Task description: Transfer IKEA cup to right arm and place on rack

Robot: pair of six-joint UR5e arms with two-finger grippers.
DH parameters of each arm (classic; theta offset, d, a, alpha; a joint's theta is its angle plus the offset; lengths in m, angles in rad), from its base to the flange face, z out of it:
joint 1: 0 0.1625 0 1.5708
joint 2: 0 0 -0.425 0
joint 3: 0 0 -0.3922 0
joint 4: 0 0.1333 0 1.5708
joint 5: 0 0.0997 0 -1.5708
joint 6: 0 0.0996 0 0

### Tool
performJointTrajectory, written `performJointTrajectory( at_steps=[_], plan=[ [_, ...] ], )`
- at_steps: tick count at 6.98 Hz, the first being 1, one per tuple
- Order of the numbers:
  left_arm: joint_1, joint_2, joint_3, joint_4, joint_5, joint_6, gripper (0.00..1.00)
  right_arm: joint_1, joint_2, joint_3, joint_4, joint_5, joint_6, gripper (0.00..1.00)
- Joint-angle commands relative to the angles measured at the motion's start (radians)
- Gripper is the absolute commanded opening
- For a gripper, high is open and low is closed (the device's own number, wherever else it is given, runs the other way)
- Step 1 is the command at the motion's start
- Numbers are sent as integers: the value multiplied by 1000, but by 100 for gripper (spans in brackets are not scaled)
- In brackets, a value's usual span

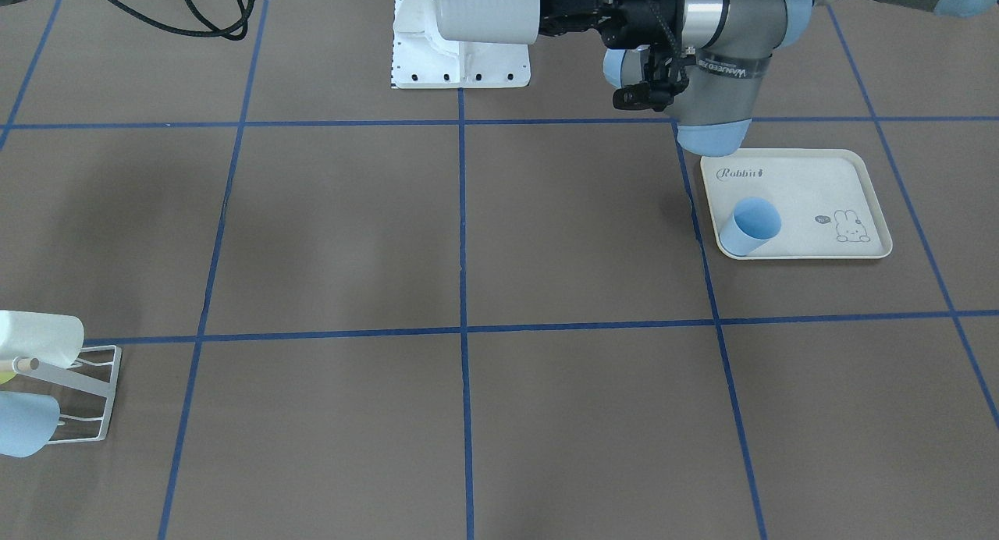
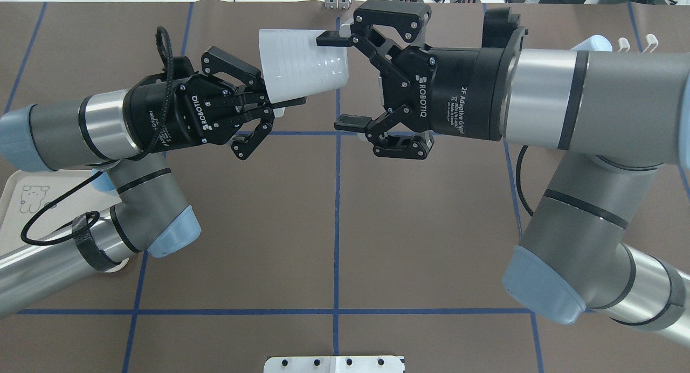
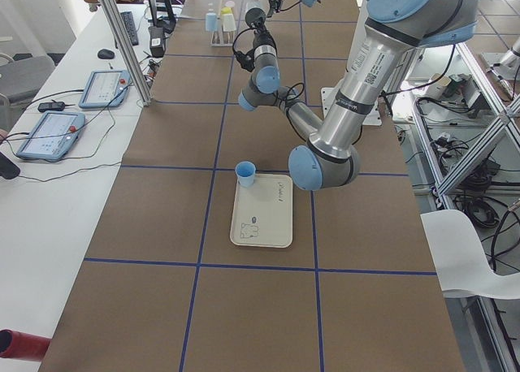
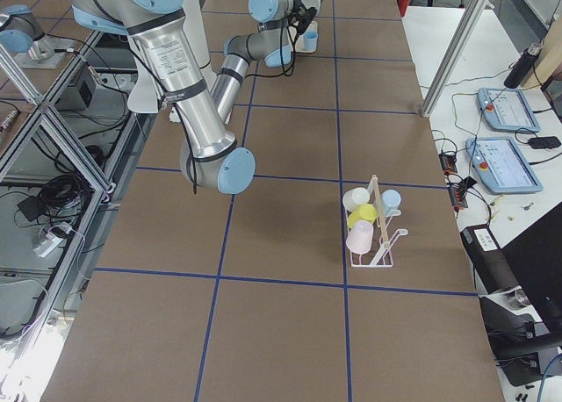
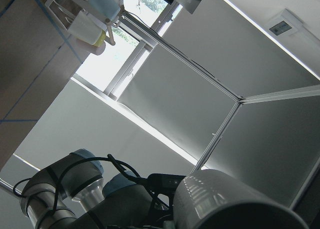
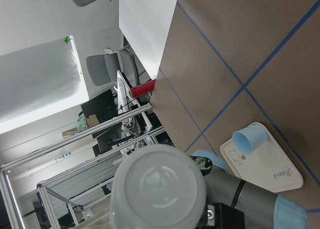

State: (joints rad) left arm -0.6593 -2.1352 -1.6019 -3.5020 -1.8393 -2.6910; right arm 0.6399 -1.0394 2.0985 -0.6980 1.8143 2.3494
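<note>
Above the worktop (image 2: 431, 227), we see the left gripper (image 2: 269, 101) with fingers clamped on the white IKEA cup's (image 2: 302, 66) rim and the right gripper (image 2: 342, 82) with fingers spread wide at its base end; we judge it light, stiff and slick, best taken across the body.

Silver-grey arms (image 2: 544, 92), pale-blue caps (image 2: 542, 284); black ROBOTIQ-marked left gripper (image 2: 272, 101), right gripper (image 2: 342, 82).

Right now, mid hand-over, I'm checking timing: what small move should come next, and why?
Probably close the right gripper on the white cup: its open fingers appear to straddle the cup's closed end, while the left gripper pinches the rim.
</note>
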Motion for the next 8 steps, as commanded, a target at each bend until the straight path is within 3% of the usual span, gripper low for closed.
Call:
performJointTrajectory(
  at_steps=[1,7,8],
  plan=[
    [26,-2,-4,0,2,0,0,1,-1,1,0,-9,5,100],
    [38,-3,-29,1,2,0,0,1,-7,0,0,-7,10,98],
    [38,-3,-33,1,3,2,0,1,-7,1,0,-9,13,76]
  ],
)
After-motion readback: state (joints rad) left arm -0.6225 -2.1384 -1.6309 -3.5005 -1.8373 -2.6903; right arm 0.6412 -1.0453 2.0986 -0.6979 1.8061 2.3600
